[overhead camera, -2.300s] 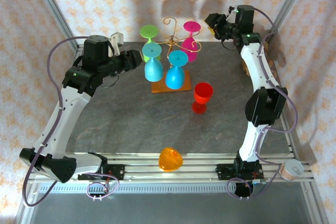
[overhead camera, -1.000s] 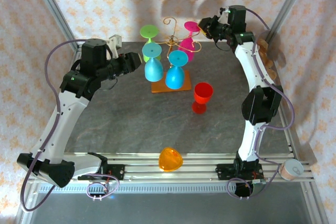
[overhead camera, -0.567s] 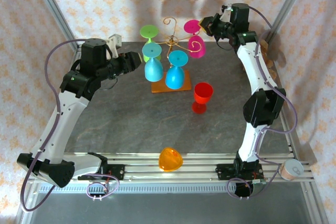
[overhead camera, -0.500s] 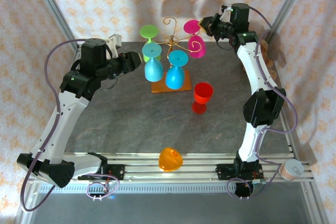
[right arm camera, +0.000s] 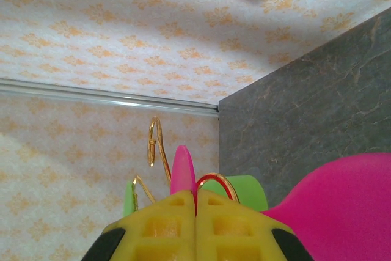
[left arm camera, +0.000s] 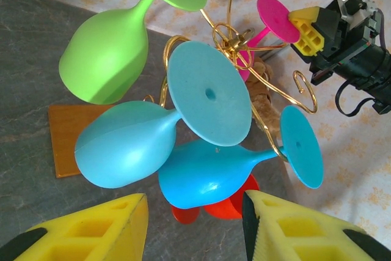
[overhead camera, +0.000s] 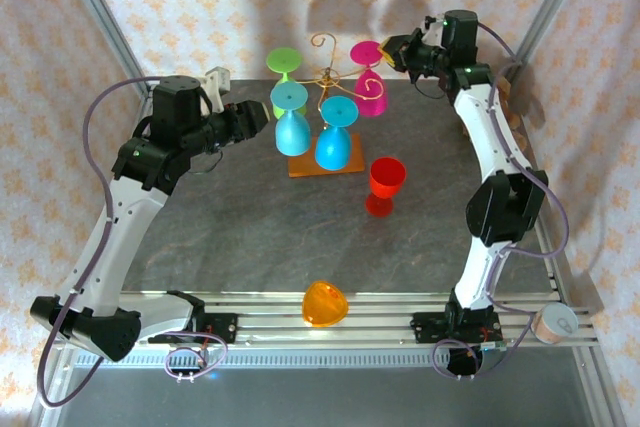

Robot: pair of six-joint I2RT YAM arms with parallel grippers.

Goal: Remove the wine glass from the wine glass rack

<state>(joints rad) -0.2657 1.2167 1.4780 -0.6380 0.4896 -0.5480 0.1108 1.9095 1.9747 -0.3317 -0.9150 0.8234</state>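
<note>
Pinching by its foot the magenta plastic wine glass point(overhead camera: 372, 93) hanging at two o'clock on the thin gold wire rack point(overhead camera: 327, 74), the right gripper point(overhead camera: 393, 51) has yet to unhook it; the left gripper point(overhead camera: 262, 115) gapes empty.

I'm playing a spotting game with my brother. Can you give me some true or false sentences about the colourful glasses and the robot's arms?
1. Two blue glasses hang upside down on the rack. True.
2. The red glass hangs on the rack too. False: it stands upright on the table, beside the rack's base.
3. The right jaws are shut on the foot of the pink glass. True.
4. The left jaws are gripping a blue glass. False: they stand open, just short of the blue glasses.
5. The green glass stands on the table. False: it hangs on the rack.
</note>
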